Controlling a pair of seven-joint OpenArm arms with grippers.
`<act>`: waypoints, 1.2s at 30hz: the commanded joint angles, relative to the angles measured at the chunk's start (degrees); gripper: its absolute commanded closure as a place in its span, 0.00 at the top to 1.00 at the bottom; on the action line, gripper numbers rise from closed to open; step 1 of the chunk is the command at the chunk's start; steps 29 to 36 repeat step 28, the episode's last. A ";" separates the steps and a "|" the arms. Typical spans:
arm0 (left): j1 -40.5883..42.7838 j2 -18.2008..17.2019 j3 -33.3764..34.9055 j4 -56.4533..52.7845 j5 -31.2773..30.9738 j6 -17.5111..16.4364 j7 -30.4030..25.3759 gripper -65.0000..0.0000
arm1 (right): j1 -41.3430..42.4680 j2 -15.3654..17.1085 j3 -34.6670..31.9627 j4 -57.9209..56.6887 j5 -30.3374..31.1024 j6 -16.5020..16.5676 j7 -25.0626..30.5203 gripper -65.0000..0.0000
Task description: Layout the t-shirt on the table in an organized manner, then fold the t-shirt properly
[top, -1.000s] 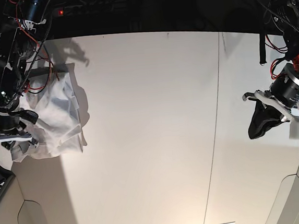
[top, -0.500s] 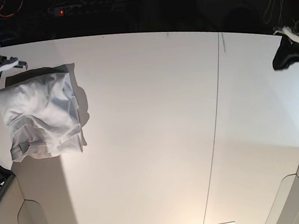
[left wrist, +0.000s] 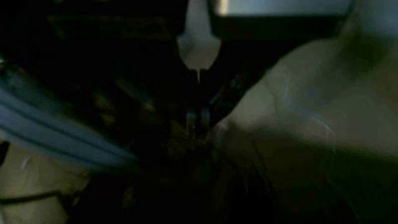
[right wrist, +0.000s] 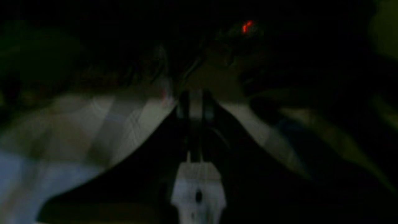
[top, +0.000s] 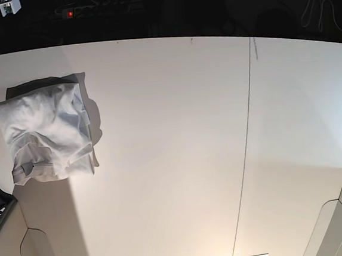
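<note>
1. The t-shirt [top: 46, 131] lies as a folded, wrinkly white bundle on the table [top: 179, 151], near the table's far corner on the base view's left side. Nothing touches it.
2. A dark strip shows along the bundle's far edge, and a small folded tab of cloth sticks out at its near left corner.
3. The rest of the white tabletop is bare apart from the red-and-black pliers at the left edge and the thin dark seam line [top: 245, 151] running from the far edge toward the near edge, well apart from the shirt.
4. Compared with one second ago, the right arm no longer stands over the shirt; half a second ago its gripper was just beyond the bundle's far left corner, and now it is out of the base view but for a small pale part of the arm at the top left.
5. The left arm, seen a second ago low over the view's right side and half a second ago near the far right edge, has likewise almost left the base view.
6. The shirt has the same shape and place as half a second ago.
7. The left gripper [left wrist: 198, 67] shows in its wrist view as pale fingertips that appear pressed together to a point, with nothing between them; the surroundings are dark and smeared.
8. The right gripper [right wrist: 196, 109] appears in its wrist view with its dark fingers side by side and seemingly closed on nothing; the blur leaves the background unreadable.
</note>
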 commanded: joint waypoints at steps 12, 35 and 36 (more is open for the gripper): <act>-25.59 5.33 38.97 -35.67 35.95 -0.54 -42.49 0.00 | 36.83 -9.60 -25.55 -64.67 -7.65 2.21 30.60 0.00; -36.28 11.89 48.13 -43.12 48.52 22.53 -43.36 0.00 | 47.71 -16.55 -26.53 -69.16 4.68 -3.61 16.39 0.00; -36.28 11.89 48.13 -43.12 48.52 22.53 -43.36 0.00 | 47.71 -16.55 -26.53 -69.16 4.68 -3.61 16.39 0.00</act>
